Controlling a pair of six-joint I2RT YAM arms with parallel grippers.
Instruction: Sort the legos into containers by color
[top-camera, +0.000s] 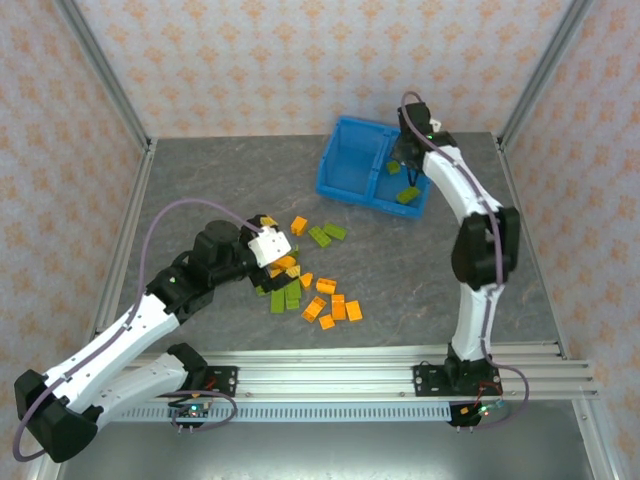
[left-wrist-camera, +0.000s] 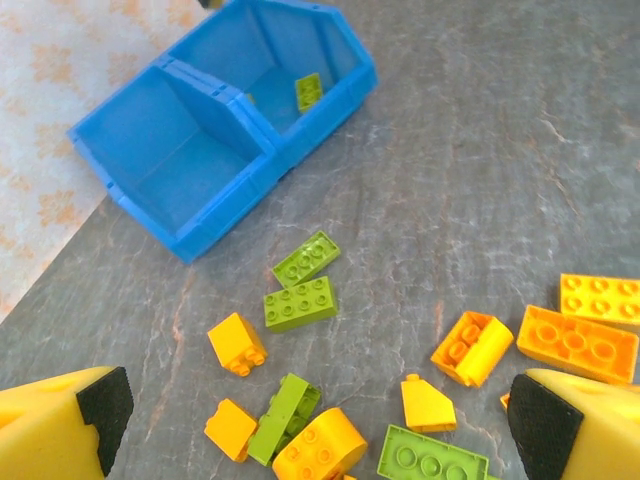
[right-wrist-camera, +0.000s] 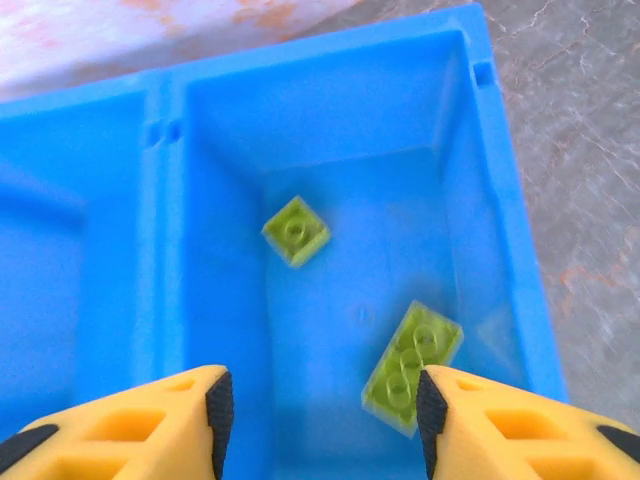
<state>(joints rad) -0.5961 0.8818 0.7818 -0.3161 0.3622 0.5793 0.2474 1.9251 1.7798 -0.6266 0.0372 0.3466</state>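
**Yellow jaws, two sets, over a grey stone-patterned worktop (top-camera: 200, 180): one above the loose legos, one above the bin.**

Left jaws stand fully apart and grip nothing, with the black pads (left-wrist-camera: 105, 405) on either side of the pile. Directly beneath the gap lie a rounded orange brick (left-wrist-camera: 320, 445) and, touching it, a long olive-green brick (left-wrist-camera: 285, 418). Its long axis slants across the gap, so a wrist turn looks needed before closing. The other loose legos (top-camera: 300, 280) spread just beyond. The blue bin (left-wrist-camera: 225, 205) lies farther ahead, past the pile.

Right jaws are partly apart, hold nothing and hang over the bin's right compartment (right-wrist-camera: 500, 200). A square green brick (right-wrist-camera: 295, 231) and a long green brick (right-wrist-camera: 412, 368) lie inside it; the long one is blurred. The pile is well apart from these jaws, so the left arm is nearer.
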